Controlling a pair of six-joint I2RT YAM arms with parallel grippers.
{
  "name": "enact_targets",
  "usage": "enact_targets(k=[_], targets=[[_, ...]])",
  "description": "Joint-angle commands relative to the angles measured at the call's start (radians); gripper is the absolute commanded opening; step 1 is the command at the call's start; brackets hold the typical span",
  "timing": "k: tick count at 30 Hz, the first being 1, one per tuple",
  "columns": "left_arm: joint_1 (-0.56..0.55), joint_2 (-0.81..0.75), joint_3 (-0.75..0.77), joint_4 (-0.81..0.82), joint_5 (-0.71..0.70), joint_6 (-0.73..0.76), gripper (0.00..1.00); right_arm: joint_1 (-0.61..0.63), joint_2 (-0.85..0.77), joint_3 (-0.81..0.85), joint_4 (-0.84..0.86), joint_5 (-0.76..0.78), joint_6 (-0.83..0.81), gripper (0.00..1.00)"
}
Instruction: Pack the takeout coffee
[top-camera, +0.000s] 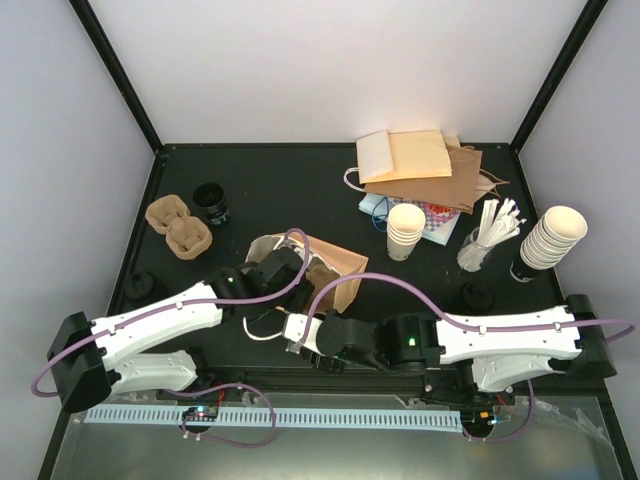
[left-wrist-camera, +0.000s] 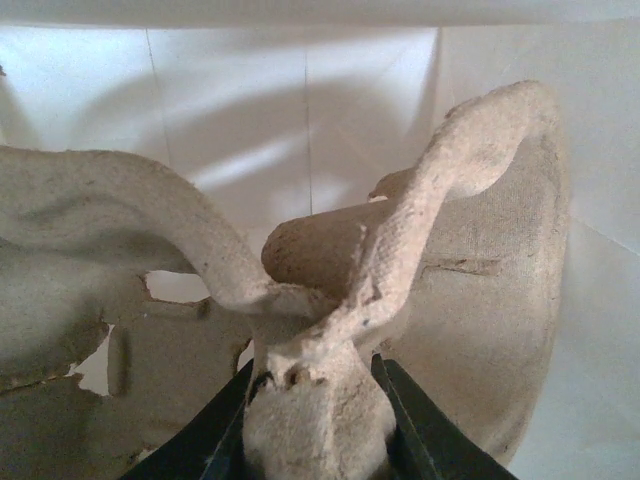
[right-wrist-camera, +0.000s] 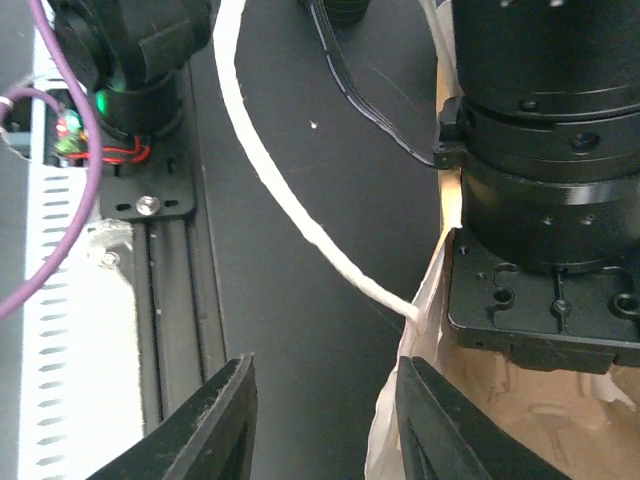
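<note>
**Figure: Left pincer clamped on a pulp tray inside the bag; right pincer parted at the bag's rim**

The left pincer is shown clenched on the central post of a pulp cup tray, with a black finger pressed to each side of the post. The tray's wells are spread ahead of and above this pincer. The pale inner walls of the brown paper bag are seen all around it.

The right pincer is held released, its fingers parted and nothing gripped between them. Bare table fills most of the gap. The bag's pale rim lies just beside the inner face of the pincer's right-hand finger. A white cord handle runs from that rim away ahead and to the left of the pincer. The left arm's wrist is seen ahead and to the right of the right pincer, set into the bag's mouth.

The takeout coffee cannot be placed relative to either pincer. The tray's wells are seen only in part, and the bag's interior is hidden from above by the left arm.

A second pulp tray lies well apart from the left pincer, off to its left. A stack of lidless cream cups stands beyond the right pincer, apart from it.
</note>
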Motion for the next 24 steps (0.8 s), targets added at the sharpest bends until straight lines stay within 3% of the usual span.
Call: enact_targets(k=[1, 12, 21, 24], targets=[[0.005, 0.011, 0.039, -0.028, 0.023, -0.017, 0.28, 0.031, 0.037, 0.016, 0.027, 0.152, -0.049, 0.42], [0.005, 0.010, 0.040, -0.024, 0.036, -0.010, 0.27, 0.074, 0.113, -0.002, 0.212, 0.338, -0.178, 0.41], [0.005, 0.031, 0.050, -0.032, 0.036, -0.017, 0.27, 0.074, 0.154, 0.024, 0.148, 0.166, -0.224, 0.07], [0.005, 0.045, 0.062, -0.045, 0.035, -0.020, 0.27, 0.075, 0.171, 0.034, 0.111, 0.102, -0.230, 0.01]])
